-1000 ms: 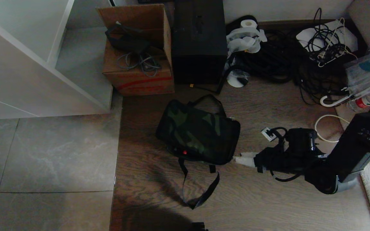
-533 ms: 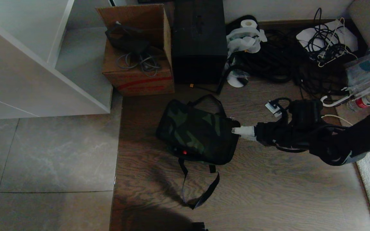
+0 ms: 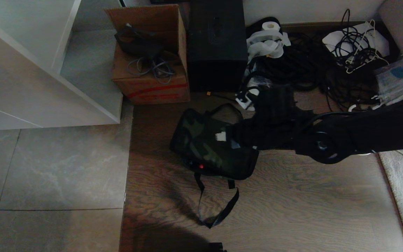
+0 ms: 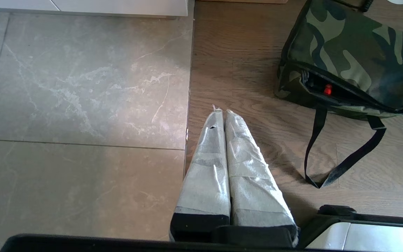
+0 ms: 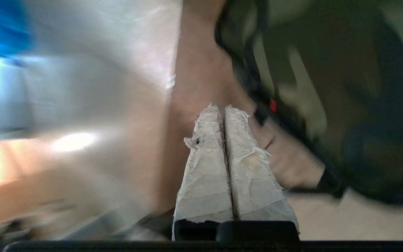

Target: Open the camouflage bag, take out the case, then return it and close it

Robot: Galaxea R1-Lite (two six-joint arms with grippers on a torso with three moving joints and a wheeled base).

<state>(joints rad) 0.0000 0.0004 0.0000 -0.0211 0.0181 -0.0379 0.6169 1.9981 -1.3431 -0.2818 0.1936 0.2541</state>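
No text, brand name or number can be read anywhere in these views. The red markings on the front of the cardboard box (image 3: 151,89) are too faint to make out. The red tab at the camouflage bag (image 4: 353,59) opening carries no legible lettering.

A: Where does the head camera sit?

B: High above the wooden floor (image 3: 292,210), looking steeply down, far enough back to take in the camouflage bag (image 3: 205,147), the cardboard box (image 3: 152,84) and a heap of cables (image 3: 345,70) against the wall.

A: And the wrist cameras?

B: Each sits behind its own taped fingers. The left one looks down along the left gripper (image 4: 220,112) at the tile-and-wood seam, low and close. The right one looks past the right gripper (image 5: 220,106), very near the bag.

A: What do they share?

B: All three catch the bag's open edge with its red tab (image 4: 327,89).
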